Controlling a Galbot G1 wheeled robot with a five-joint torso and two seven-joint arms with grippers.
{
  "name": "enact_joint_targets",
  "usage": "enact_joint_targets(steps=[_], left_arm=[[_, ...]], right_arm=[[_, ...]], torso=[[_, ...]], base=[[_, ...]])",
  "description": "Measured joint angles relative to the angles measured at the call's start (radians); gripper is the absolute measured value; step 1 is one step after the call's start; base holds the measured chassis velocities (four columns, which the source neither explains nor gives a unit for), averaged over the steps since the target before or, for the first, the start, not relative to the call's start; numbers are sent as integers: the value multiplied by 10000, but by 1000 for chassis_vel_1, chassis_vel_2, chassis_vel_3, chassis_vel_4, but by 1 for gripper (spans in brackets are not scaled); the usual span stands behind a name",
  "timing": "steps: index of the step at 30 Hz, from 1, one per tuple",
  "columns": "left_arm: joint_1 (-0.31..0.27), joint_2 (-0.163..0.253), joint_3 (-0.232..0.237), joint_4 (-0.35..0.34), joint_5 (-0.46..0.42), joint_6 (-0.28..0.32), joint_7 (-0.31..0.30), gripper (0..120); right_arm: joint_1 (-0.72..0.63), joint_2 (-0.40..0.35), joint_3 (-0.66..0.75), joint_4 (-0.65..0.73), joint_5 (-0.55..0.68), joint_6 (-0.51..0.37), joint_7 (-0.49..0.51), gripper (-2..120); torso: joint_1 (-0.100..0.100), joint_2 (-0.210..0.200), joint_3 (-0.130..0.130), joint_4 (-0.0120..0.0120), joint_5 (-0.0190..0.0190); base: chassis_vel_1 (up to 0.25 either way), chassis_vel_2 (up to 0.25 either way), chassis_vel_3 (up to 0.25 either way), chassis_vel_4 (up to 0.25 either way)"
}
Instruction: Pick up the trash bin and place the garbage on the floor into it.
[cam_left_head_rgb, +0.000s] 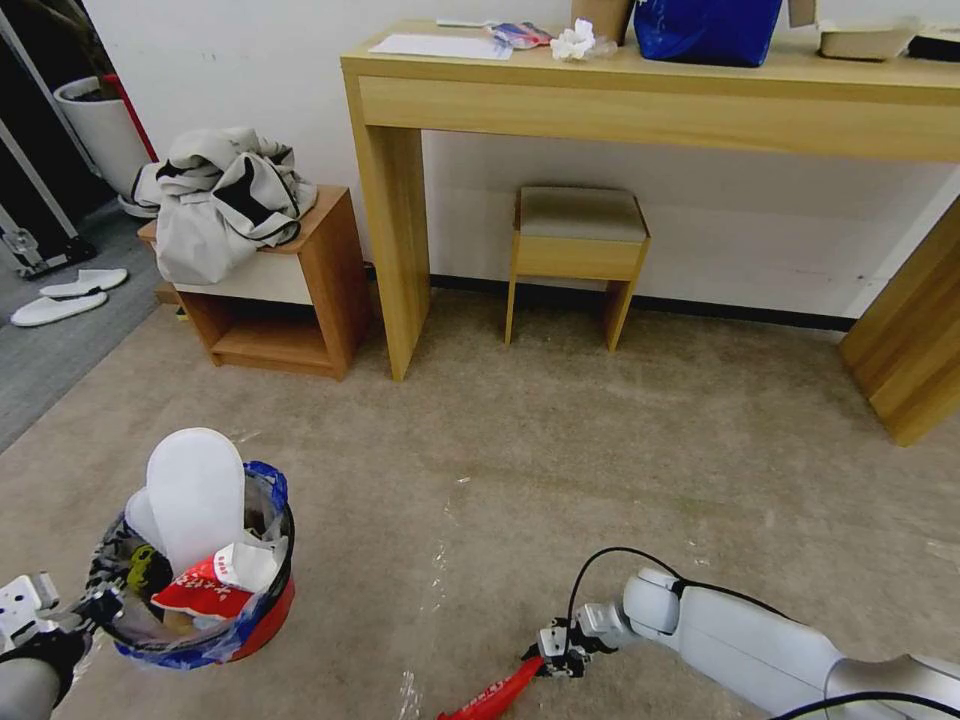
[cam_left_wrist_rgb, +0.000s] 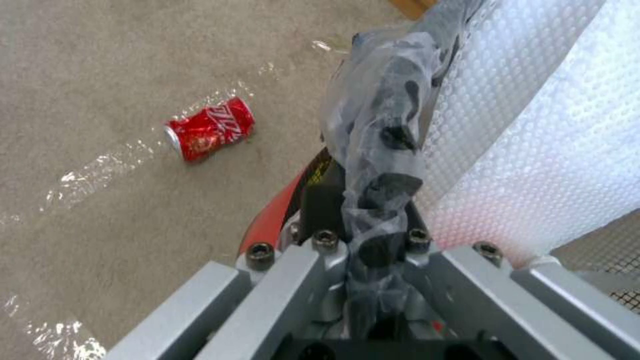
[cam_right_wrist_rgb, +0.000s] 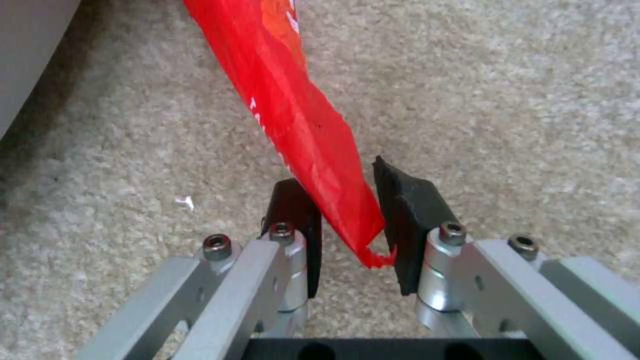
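The trash bin (cam_left_head_rgb: 215, 590), a small red bucket lined with a clear plastic bag, sits low at the robot's left over the beige carpeted floor (cam_left_head_rgb: 560, 450). The left gripper (cam_left_head_rgb: 85, 612) is clamped on the bin's near rim, its black pads (cam_left_wrist_rgb: 387, 192) closed over the bunched plastic liner. A white flat slipper (cam_left_head_rgb: 195, 505) stands upright inside the bin, its dimpled sole close against the left wrist camera, and a red and white wrapper (cam_left_head_rgb: 205, 590) lies beside it among the other litter.

To the right, the right gripper (cam_left_head_rgb: 552, 655) hangs low over the carpet with a long red wrapper (cam_left_head_rgb: 495, 692) between its fingers (cam_right_wrist_rgb: 410, 210); the pads stand narrowly apart on either side of the wrapper's torn end, and whether they press it cannot be told. The wrapper trails down and away from the gripper.

A dented red can (cam_left_wrist_rgb: 210, 129) lies on its side on the carpet beside a strip of worn translucent tape (cam_left_wrist_rgb: 127, 160), near the bin's outer wall.

Farther off, a padded stool (cam_left_head_rgb: 578, 250) stands under a pale wooden worktop (cam_left_head_rgb: 660, 100) against the white wall. The worktop carries papers, a crumpled white tissue (cam_left_head_rgb: 575, 42) and a blue bag (cam_left_head_rgb: 705, 30). A low wooden side cabinet (cam_left_head_rgb: 290, 290) to its left bears a heap of grey and white clothing (cam_left_head_rgb: 225, 200). Two more white slippers (cam_left_head_rgb: 68, 295) lie on the grey flooring beyond the carpet's edge.
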Motion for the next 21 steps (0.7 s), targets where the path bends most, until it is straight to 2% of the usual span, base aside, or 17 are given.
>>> enact_joint_targets(steps=[6,10,21], left_arm=[[-3,6,0,16,0,0,3,0],[0,12,-7,25,-2,-5,3,0],[-17,13,-4,58,-2,-9,9,0]], right_arm=[[4,33,0,-51,4,43,8,12],[0,46,6,-79,5,70,25,0],[2,61,19,-128,23,180,21,0]], torso=[[0,0,0,0,0],[0,0,1,0,0],[0,-1,0,0,0]], base=[[0,0,0,0],[0,0,0,0],[0,0,0,0]])
